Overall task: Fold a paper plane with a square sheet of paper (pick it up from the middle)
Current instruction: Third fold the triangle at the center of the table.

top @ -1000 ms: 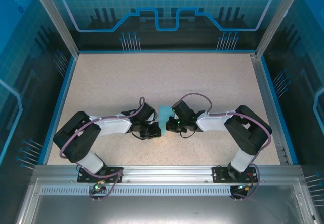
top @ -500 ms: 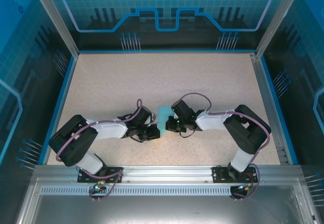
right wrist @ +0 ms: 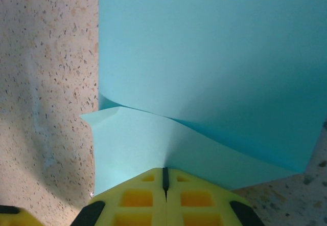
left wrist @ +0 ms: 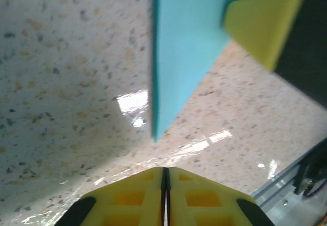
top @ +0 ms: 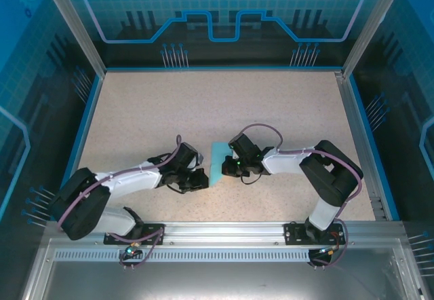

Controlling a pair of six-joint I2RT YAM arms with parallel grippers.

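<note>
Paper point(top: 218, 163): mid-table, between hands, one layer lapped over another. Right hand point(right wrist: 164, 175): pressed together, pinching paper edge. Left hand point(left wrist: 165, 174): pressed together, empty, near paper corner. Advice: hold pinch steady; align edges before pressing crease flat on table point(top: 203, 103).

On the table point(top: 203, 103), sheet of paper point(top: 218, 163) between left gripper point(top: 202, 179) and right gripper point(top: 228, 167)

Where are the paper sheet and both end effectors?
square sheet of paper point(right wrist: 214, 57), right wrist view, flat upper layer.
right end effector point(right wrist: 164, 173), right wrist view, seam between closed fingertips.
left end effector point(left wrist: 165, 173), left wrist view, seam between closed fingertips.
</note>
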